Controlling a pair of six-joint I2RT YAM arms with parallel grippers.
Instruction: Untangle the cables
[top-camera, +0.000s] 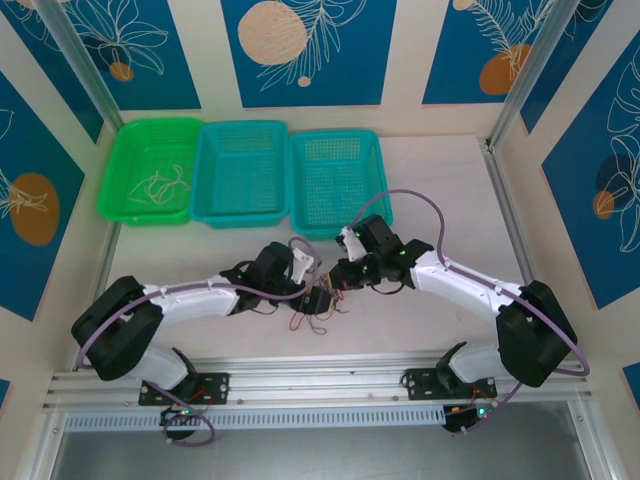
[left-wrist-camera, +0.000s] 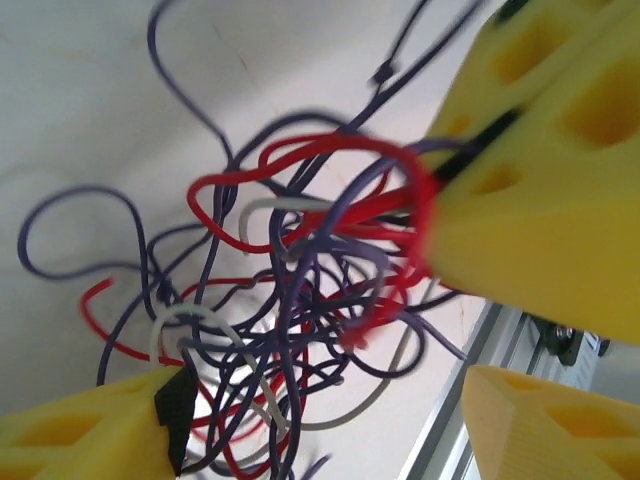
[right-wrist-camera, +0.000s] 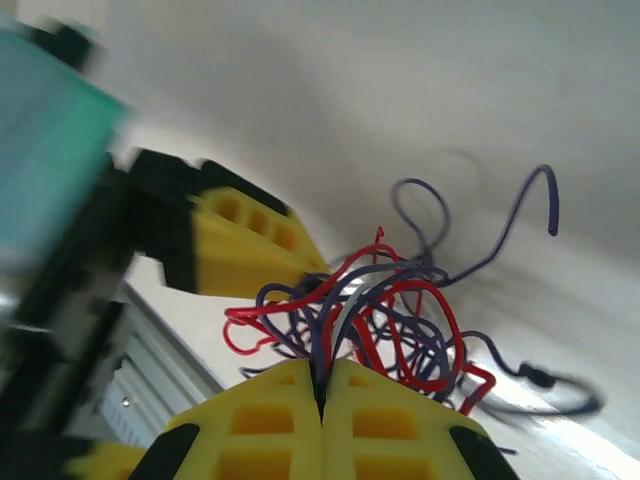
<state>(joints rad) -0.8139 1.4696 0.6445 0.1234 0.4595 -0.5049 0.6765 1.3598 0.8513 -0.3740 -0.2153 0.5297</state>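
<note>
**Cable knot clamped by right gripper**

The cables (top-camera: 318, 312), a knot of red, dark and pale strands, are seen near the middle of the table (top-camera: 440, 215), between both grippers. Several strands are clenched in the right gripper (right-wrist-camera: 322, 378). The left gripper (left-wrist-camera: 325, 400) is spread apart, the knot between its fingers.

Pale booth with blue leaf-print walls.
The back wall (top-camera: 300, 50) and both side walls are cream with blue panels showing white line-drawn leaves and orange discs. Silver metal posts (top-camera: 85, 72) lean at the back corners. The surface (top-camera: 450, 165) is pale, matt and evenly lit, and a ridged metal rail (top-camera: 320, 385) runs along its near edge.
</note>
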